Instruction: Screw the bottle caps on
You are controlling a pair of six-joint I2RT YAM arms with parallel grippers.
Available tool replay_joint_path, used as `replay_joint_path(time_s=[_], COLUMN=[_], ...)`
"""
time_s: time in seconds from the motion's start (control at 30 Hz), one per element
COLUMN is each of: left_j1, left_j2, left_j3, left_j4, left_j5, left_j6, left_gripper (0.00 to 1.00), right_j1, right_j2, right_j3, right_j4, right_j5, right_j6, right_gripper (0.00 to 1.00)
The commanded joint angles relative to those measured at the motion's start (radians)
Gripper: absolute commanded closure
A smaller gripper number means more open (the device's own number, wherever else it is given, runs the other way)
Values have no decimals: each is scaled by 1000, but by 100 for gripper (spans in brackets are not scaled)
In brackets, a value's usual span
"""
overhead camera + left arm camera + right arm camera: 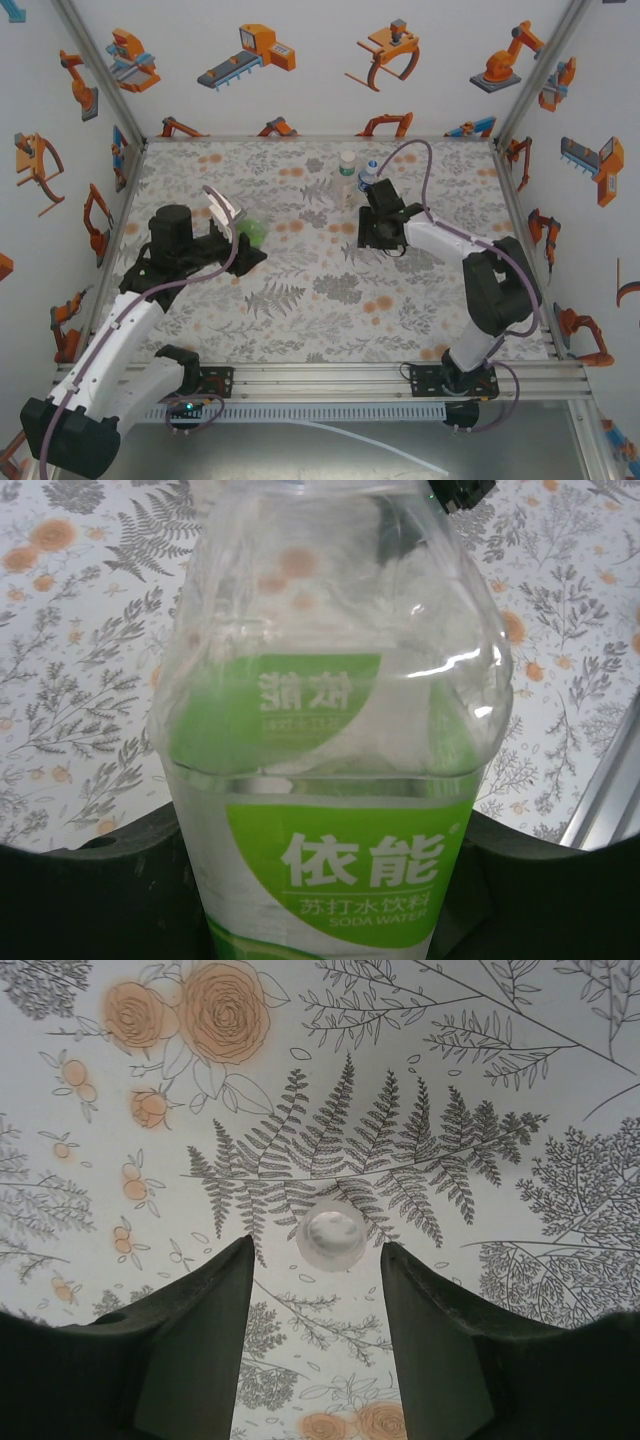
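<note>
My left gripper [322, 825] is shut on the clear bottle with the green-and-white label [335, 780], its dark fingers [90, 900] pressed against both sides. In the top view that bottle [238, 222] leans up and to the left out of the left gripper [240, 245]. My right gripper [316, 1243] points down at the tablecloth with its jaws apart. A small whitish bottle cap [331, 1234] lies flat on the cloth between its fingertips, touching neither. From above, the right gripper [378, 238] hangs low over the table right of centre.
Two more bottles stand upright at the back centre: a green-tinted one [347, 168] and a blue-labelled one [369, 177], just behind the right gripper. The flowered tablecloth [320, 290] covers the table. Patterned walls close off the left, right and back.
</note>
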Motion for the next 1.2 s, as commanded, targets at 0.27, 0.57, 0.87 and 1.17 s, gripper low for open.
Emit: replay_joint_path(time_s=[0.27,0.57,0.87,1.17], left_j1=[4,4,3,3], left_j2=[-11,-4,-2,-2], left_j3=[9,14,14,16], left_j4=[-1,-8,-9,-15], left_j5=[-35,-35,-35,-38], left_j6=[27,28,27,33], left_gripper=[100,100,100,100], right_j1=[-2,-2,-2,-1], right_j2=[115,145,162,165], right_j3=[95,101,98,95], right_j4=[-68,-116,-112,-109], right_j5=[4,0,-12,-21], right_j6=[1,1,3,2], right_gripper=[51,52,55,63])
